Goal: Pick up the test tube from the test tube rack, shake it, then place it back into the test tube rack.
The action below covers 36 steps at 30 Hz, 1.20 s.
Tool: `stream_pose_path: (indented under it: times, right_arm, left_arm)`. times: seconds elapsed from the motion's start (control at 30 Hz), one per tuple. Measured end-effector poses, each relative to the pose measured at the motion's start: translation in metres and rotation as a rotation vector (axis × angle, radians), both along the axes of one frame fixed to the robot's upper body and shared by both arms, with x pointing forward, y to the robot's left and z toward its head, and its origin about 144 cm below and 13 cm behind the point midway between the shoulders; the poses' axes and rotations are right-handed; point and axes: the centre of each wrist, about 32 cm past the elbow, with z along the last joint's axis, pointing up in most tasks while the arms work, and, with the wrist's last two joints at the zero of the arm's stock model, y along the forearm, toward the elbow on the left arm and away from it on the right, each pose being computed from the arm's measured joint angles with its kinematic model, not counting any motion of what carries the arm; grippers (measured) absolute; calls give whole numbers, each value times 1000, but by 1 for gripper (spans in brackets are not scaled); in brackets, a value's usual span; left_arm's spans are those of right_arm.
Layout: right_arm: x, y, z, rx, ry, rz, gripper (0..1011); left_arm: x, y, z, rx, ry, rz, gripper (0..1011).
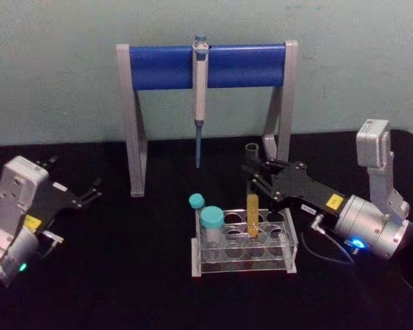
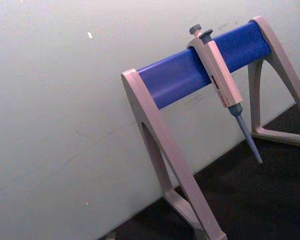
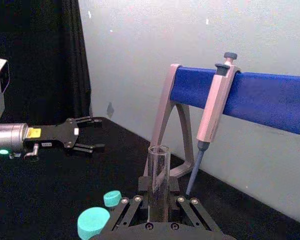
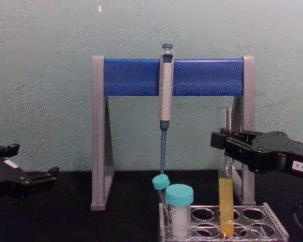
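Observation:
The test tube (image 1: 252, 206), clear glass with yellow liquid in its lower part, stands upright in a back hole of the clear test tube rack (image 1: 290, 267). My right gripper (image 1: 256, 180) reaches in from the right and is shut on the tube's upper part. In the chest view the tube (image 4: 225, 201) has its bottom in the rack (image 4: 275, 233), with the right gripper (image 4: 225, 146) across it. The right wrist view shows the tube's open mouth (image 3: 158, 165) rising between the fingers. My left gripper (image 1: 89, 191) rests open at the left of the table, far from the rack.
Two teal-capped vials (image 1: 212, 218) (image 1: 196, 201) stand in the rack's left side. Behind the rack rises a grey-and-blue pipette stand (image 1: 158, 65) with a pipette (image 1: 200, 89) hanging at its middle. The table is black, with open room to the left.

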Motion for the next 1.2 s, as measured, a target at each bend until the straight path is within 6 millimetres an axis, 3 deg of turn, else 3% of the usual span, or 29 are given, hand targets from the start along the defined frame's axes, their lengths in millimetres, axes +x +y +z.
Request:
stream_pose_path:
  times: [1.2]
  right_arm:
    - [2, 0, -8, -25, 24, -1, 224]
  left_arm:
    - [0, 0, 0, 0, 0, 0, 1001]
